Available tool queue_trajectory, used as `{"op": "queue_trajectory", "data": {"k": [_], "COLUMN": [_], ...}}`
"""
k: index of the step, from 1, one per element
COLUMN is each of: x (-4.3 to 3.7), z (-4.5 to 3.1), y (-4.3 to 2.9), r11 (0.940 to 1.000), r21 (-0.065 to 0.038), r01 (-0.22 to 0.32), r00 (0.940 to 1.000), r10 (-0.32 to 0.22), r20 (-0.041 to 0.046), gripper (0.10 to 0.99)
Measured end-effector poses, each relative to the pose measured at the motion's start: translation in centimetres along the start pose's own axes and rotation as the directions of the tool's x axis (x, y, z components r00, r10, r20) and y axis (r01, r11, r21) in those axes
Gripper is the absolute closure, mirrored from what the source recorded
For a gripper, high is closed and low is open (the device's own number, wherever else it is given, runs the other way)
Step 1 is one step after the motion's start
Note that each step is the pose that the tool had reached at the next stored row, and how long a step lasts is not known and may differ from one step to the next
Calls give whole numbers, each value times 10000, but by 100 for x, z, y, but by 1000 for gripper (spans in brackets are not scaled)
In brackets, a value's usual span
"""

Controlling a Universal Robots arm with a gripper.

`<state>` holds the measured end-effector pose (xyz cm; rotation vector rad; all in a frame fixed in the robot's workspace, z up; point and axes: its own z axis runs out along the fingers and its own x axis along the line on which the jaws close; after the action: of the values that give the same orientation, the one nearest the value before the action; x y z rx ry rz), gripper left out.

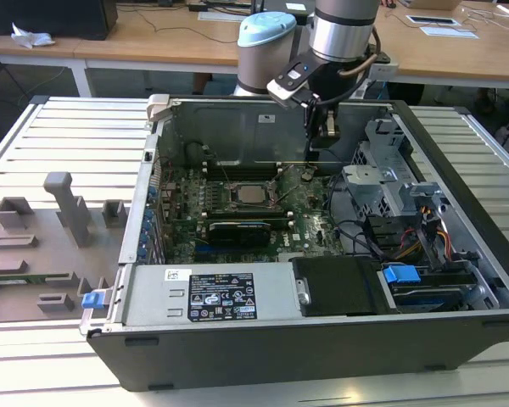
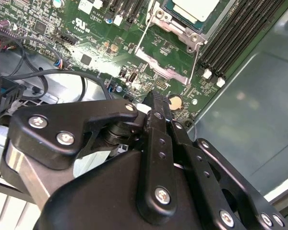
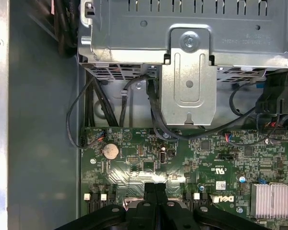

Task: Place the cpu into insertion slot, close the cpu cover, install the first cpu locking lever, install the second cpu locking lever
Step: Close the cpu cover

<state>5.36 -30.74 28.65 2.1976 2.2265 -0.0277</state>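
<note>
The cpu (image 1: 252,195) shows its silver-grey top inside the insertion slot (image 1: 234,203) in the middle of the green motherboard. In the second wrist view the cpu (image 2: 192,8) sits with a silvery frame, the cpu cover (image 2: 178,28), standing open beside it. Two thin wire locking levers (image 2: 143,37) run along the slot's sides. My gripper (image 1: 318,151) hangs above the board to the exterior view's right of the slot, near a coin battery (image 2: 174,101). Its black fingers (image 3: 149,191) are pressed together with nothing between them, so my gripper (image 2: 156,101) is shut.
The open computer case (image 1: 458,170) has tall metal walls all around. A metal drive cage (image 3: 189,72) and black cables (image 3: 153,115) stand close beside the gripper. Long black memory slots (image 2: 235,33) flank the socket. A power supply (image 1: 208,295) fills the near side.
</note>
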Motion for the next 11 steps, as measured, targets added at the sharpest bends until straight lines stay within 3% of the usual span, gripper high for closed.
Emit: {"op": "queue_trajectory", "data": {"k": [11], "x": [3], "z": [153], "y": [1], "r11": [10000], "r21": [0], "r01": [1], "r00": [10000], "r10": [-1], "r20": [0], "gripper": [980]}}
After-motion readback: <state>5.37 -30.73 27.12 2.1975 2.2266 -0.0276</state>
